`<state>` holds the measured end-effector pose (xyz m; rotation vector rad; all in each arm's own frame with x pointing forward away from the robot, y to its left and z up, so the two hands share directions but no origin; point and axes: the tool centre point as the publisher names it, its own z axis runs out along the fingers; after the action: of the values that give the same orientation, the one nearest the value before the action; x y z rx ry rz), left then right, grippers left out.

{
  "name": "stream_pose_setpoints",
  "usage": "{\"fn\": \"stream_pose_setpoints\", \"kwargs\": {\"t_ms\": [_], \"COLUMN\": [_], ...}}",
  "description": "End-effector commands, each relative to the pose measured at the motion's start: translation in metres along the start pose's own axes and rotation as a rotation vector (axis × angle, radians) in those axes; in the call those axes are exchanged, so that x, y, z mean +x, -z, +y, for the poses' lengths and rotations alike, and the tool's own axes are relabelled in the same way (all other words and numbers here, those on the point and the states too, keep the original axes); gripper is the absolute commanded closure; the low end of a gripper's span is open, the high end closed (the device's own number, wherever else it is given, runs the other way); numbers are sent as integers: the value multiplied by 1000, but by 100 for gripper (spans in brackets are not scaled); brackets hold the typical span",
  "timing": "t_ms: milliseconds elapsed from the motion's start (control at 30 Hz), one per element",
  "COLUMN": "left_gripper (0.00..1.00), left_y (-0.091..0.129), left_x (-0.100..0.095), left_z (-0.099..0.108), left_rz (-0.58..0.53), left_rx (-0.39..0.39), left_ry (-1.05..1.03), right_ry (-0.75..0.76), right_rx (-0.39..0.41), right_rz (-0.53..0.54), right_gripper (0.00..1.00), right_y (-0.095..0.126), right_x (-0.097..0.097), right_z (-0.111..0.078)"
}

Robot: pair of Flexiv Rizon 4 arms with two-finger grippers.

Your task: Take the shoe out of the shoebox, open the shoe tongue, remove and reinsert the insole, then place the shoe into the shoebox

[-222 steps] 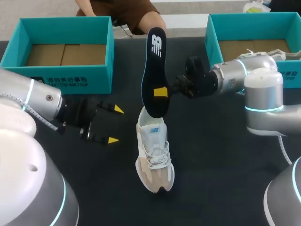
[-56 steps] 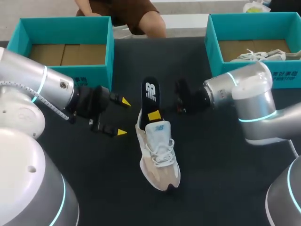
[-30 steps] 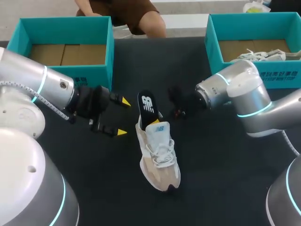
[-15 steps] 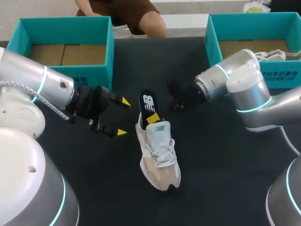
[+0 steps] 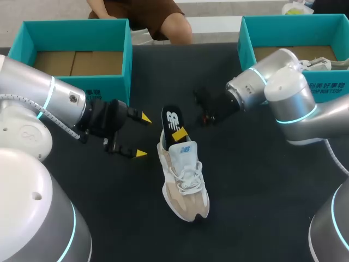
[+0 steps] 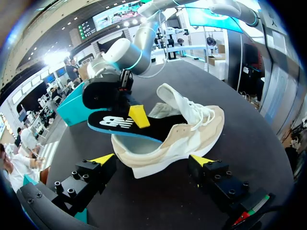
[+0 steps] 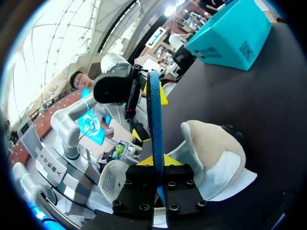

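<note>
Dark table [image 5: 262,207] | R gripper [image 7: 157,163] is clamping insole [image 5: 172,121], half in shoe [image 5: 185,180] | L gripper [image 5: 142,136] is hovering, jaws apart | advising: slide insole toe-ward, flat

Forepart of insole [image 5: 173,121] being hidden inside shoe [image 5: 184,180]. One finger of right gripper [image 5: 179,134] being covered by insole. Second shoe [image 5: 316,64] in right shoebox [image 5: 245,38] being partly blocked by right arm [image 5: 286,95].
</note>
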<state>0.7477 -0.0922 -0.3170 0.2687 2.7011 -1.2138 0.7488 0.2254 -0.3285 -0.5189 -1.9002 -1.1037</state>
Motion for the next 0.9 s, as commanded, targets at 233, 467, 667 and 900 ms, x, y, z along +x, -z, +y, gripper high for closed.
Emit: {"fn": "stream_pose_setpoints", "kwargs": {"t_ms": [233, 467, 667, 900], "left_gripper": [0, 0, 0, 0], "left_y": [0, 0, 0, 0], "left_x": [0, 0, 0, 0], "left_z": [-1, -1, -1, -1], "left_rz": [1, 1, 1, 1], "left_rx": [-5, -5, -5, -5], "left_ry": [0, 0, 0, 0], "right_ry": [-114, -113, -103, -90], "right_rx": [45, 48, 64, 75], "right_rz": [67, 52, 43, 28], "right_gripper": [100, 86, 78, 78], "right_y": [-19, -13, -8, -3], "right_x": [-1, -2, -2, -2], "right_z": [-18, -14, -8, -1]}}
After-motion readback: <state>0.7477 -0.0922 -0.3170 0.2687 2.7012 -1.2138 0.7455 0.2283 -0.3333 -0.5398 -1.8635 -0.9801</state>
